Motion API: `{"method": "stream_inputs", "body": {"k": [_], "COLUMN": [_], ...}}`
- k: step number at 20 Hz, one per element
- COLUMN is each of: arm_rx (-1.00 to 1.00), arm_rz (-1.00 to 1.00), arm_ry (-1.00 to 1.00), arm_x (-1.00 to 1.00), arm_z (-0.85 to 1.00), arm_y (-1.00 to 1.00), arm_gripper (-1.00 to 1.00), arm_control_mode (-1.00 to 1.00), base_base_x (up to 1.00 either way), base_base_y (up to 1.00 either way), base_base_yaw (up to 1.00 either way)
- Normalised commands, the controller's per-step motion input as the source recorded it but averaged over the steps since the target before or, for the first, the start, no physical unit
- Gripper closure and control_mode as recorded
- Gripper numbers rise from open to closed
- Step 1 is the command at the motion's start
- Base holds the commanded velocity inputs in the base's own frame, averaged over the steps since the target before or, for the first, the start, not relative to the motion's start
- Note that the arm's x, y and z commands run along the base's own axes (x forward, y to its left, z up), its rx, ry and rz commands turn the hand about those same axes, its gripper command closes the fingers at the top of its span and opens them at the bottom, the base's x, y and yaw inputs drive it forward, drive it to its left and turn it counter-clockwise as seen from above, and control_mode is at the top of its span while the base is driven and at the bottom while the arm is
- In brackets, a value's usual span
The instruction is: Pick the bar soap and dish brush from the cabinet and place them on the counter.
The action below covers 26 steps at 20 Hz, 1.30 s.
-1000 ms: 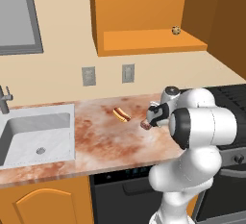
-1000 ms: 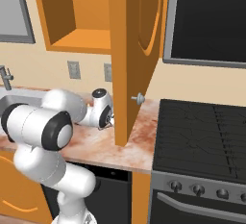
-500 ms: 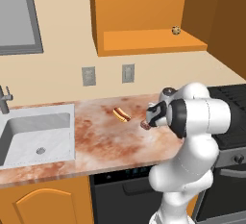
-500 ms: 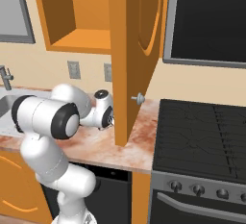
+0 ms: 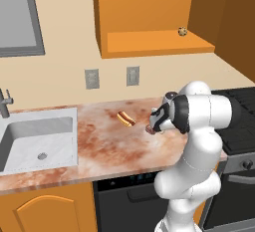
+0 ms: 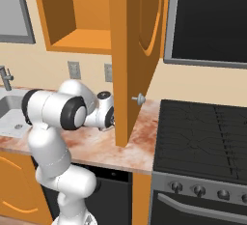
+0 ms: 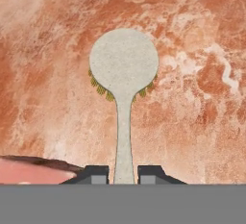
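We see the dish brush (image 7: 124,74) in the hand view, its thin handle running down between the two dark finger tips (image 7: 99,175), which are not closed on it; the round pale head with a fringe of greenish bristles points away from the hand over the marbled counter (image 7: 192,50). The gripper (image 7: 123,176) is thus not grasping the brush. In the left base view the gripper (image 5: 153,125) sits low over the right part of the counter (image 5: 104,146), tipped towards the surface; whether the brush head touches the stone we cannot tell.

At the lower left edge of the hand view a reddish-pink block with a dark rim shows, which we take to be the bar soap (image 7: 29,170), lying on the counter just beside the fingers. In the left base view a small reddish thing (image 5: 149,130) lies right at the gripper.

A hot dog (image 5: 126,119) lies on the counter to the left of the gripper, near it but apart.

Above, the cabinet (image 5: 149,42) stands open. On its shelf, far to the right, sits a small round speckled item (image 5: 183,31). In the right base view the open door (image 6: 132,50) hangs down close to the right of the arm, its silver knob (image 6: 138,99) near the wrist.

Left of the hot dog the counter runs bare to the white sink (image 5: 37,141); to the right it ends at the black stovetop (image 6: 202,132).
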Motion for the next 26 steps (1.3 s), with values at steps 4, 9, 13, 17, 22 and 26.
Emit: {"method": "stream_inputs", "body": {"k": [4,9,13,17,22,26], "arm_rx": [0.00,0.00,0.00,0.00,0.01,0.02], "arm_rz": [0.00,0.00,0.00,0.00,0.01,0.04], "arm_ry": [0.03,0.04,0.00,0.01,0.00,0.00], "arm_x": [0.07,0.04,0.00,-0.01,-0.04,-0.12], "arm_z": [-0.02,0.00,0.00,0.03,0.16,0.24], "arm_y": [0.02,0.03,0.00,0.00,0.00,0.00], "arm_gripper": [1.00,-1.00,-1.00,-1.00,-1.00,-1.00], "arm_control_mode": [-1.00,-1.00,-1.00,-1.00,-1.00,-1.00], "base_base_x": [0.00,0.00,0.00,0.00,0.00,0.00], "base_base_y": [0.00,0.00,0.00,0.00,0.00,0.00], "base_base_yaw": [0.00,0.00,0.00,0.00,0.00,0.00]}}
